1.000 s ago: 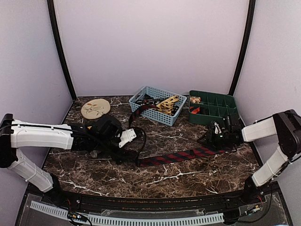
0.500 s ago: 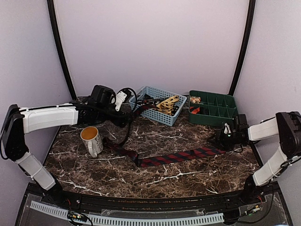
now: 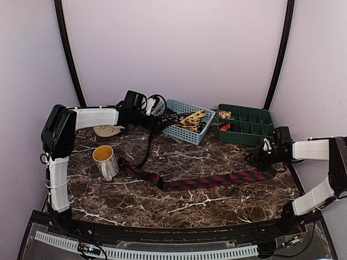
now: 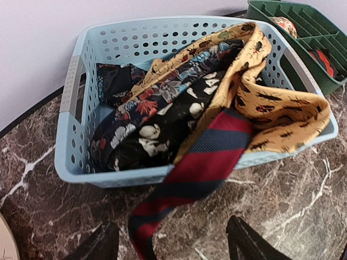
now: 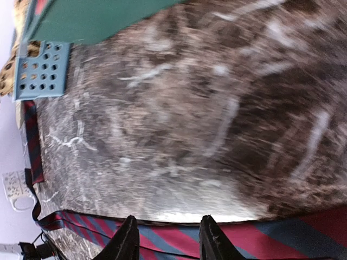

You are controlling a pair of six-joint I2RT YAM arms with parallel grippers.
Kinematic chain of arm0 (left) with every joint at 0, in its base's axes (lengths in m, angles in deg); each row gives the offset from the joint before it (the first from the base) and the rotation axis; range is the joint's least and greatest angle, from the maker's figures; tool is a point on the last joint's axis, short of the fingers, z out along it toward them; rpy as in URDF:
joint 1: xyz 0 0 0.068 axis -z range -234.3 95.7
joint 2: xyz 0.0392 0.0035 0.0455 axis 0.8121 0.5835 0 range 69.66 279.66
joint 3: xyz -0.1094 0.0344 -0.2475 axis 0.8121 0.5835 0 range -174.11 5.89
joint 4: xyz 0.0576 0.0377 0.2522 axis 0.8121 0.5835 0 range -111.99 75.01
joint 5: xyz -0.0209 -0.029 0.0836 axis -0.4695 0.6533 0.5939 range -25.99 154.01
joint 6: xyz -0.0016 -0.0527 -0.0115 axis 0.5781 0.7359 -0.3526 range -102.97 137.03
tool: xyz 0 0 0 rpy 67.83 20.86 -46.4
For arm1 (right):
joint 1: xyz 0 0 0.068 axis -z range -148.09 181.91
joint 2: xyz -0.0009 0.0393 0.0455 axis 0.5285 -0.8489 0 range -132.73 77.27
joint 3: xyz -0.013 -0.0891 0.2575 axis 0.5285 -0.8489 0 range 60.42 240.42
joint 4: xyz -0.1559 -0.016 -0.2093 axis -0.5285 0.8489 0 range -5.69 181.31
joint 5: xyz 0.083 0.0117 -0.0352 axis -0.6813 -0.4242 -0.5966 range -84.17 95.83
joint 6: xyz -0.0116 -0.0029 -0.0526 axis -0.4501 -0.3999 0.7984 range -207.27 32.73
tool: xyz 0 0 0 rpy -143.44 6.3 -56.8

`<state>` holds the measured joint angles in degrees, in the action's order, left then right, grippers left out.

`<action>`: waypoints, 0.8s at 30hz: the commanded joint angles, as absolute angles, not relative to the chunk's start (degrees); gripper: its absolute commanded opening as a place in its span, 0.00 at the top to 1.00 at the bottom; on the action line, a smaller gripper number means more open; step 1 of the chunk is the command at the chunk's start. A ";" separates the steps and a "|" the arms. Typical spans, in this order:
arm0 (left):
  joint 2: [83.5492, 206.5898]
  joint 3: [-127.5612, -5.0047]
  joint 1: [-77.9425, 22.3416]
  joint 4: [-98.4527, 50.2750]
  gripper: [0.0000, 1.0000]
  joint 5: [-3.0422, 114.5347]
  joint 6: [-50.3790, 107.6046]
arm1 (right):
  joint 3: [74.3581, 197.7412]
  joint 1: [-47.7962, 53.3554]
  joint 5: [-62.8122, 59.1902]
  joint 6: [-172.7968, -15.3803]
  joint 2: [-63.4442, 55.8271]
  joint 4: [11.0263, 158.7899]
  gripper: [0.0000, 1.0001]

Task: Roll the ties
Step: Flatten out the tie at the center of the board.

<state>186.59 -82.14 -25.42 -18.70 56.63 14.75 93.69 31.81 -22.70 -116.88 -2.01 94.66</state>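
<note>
High rear camera overlooks the table; both wrist views, close down, apparently share the basket.

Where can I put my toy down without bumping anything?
Bare dark marble table shows up front, between the long red-striped dark tie and the near edge, and mid-table between tie and light blue plastic basket. The back is crowded: basket, green divided tray, tan round disc.
</note>
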 commanded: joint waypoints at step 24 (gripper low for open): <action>202.17 -95.70 -30.53 -13.57 0.56 41.12 6.75 | 96.89 27.67 -27.84 -119.15 0.81 91.71 0.64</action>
<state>203.72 -93.84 -30.40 -14.54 41.70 7.71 96.18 27.90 -27.47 -118.52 0.00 93.35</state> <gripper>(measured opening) 0.575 0.368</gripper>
